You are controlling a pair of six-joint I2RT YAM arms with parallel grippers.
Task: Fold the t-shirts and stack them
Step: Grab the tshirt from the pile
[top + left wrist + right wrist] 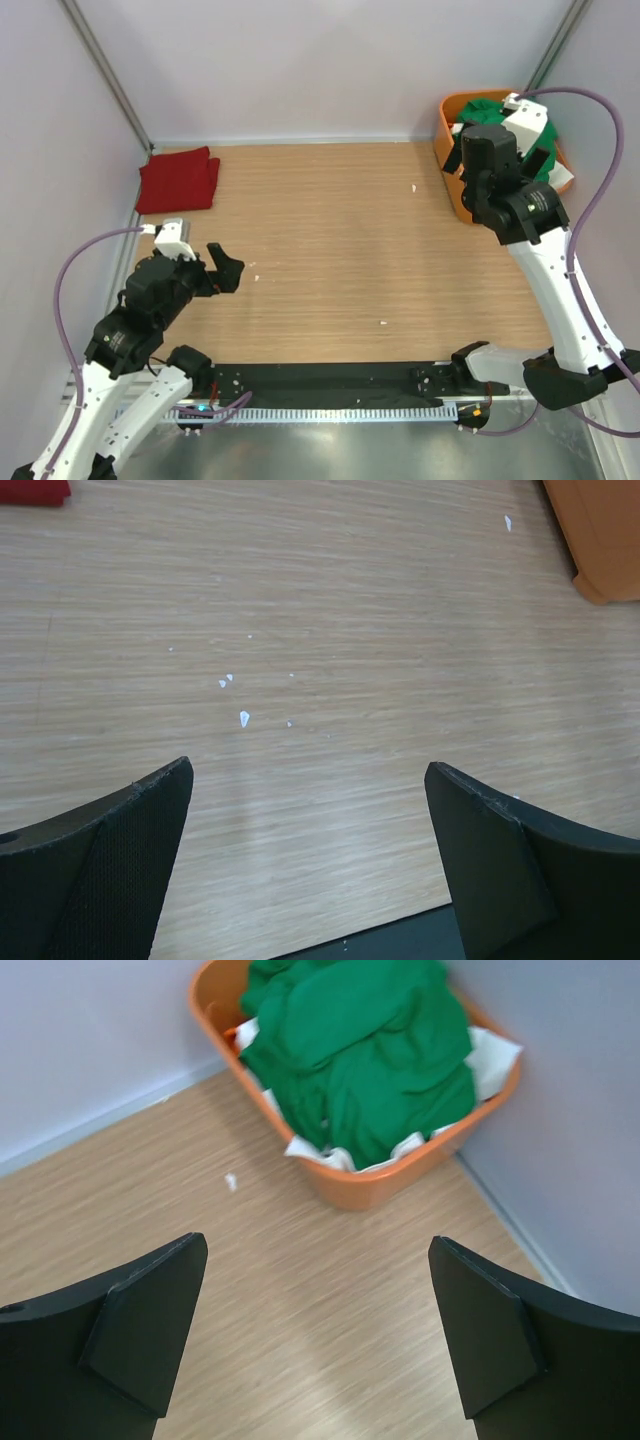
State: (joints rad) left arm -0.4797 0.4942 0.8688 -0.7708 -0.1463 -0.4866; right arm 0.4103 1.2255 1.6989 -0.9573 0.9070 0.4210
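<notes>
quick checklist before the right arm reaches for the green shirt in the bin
1. Right gripper open and empty: ok.
2. Green t-shirt on top of the pile in the orange bin: ok.
3. White garments beneath it would not come up with it: cannot tell.
4. Left gripper open, empty, away from the bin: ok.
5. Folded red t-shirt at the far left corner, out of the way: ok.
</notes>
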